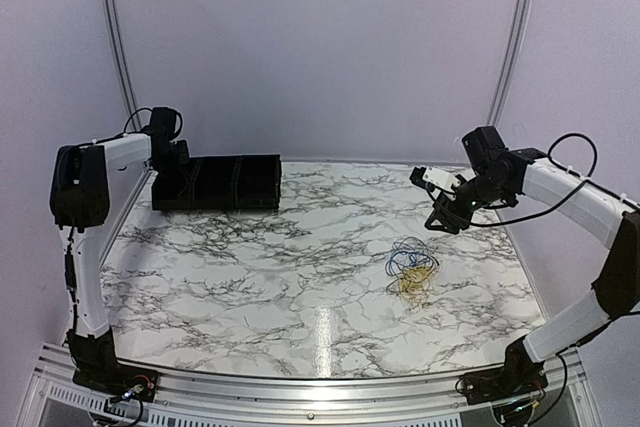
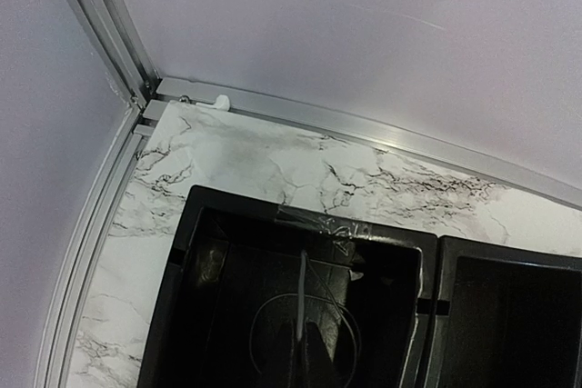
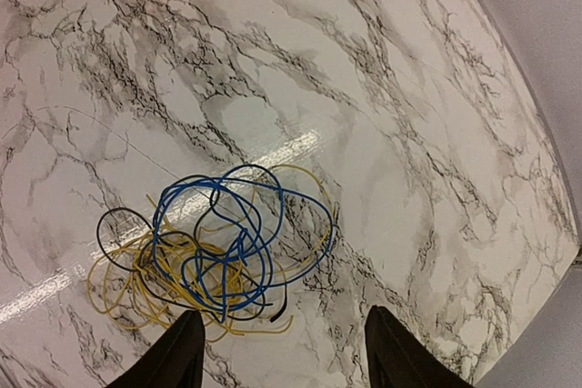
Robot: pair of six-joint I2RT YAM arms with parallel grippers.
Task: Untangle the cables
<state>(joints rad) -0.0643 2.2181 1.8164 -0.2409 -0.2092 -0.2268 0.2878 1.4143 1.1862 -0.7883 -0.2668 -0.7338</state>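
Right hand (image 3: 284,320) open, hovering | cables (image 3: 214,252) tangled on table (image 3: 409,134) just beyond it, untouched

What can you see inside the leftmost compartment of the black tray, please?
A dark grey cable loops inside the compartment, one strand running into the shut left gripper. The gripper hides the loop's near part and the floor beneath.

Glossy, smooth marble-patterned worktop (image 1: 250,267) with glare. Shiny black plastic tray (image 2: 209,270). Brushed metal rail (image 2: 364,132). Matt pale wall (image 1: 320,47). Thin, smooth plastic-coated cables (image 3: 218,252).
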